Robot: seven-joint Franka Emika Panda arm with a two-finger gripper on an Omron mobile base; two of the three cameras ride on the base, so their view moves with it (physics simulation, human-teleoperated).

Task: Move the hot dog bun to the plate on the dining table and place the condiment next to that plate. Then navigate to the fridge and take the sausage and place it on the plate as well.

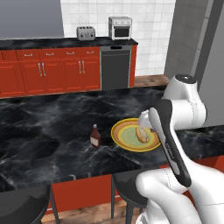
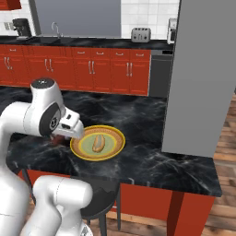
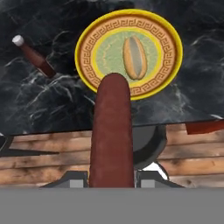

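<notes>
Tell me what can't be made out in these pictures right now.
- End effector: in the left base view the white arm covers its tips.
- Sausage: hand view, its lower end is cut off at the bottom.
- Bottle: right base view, mostly behind the arm.
- Plate: left base view, right rim behind the arm.

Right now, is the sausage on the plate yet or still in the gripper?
Not on the plate. The sausage sticks out of the gripper, short of the plate, where the hot dog bun lies alone.
</notes>
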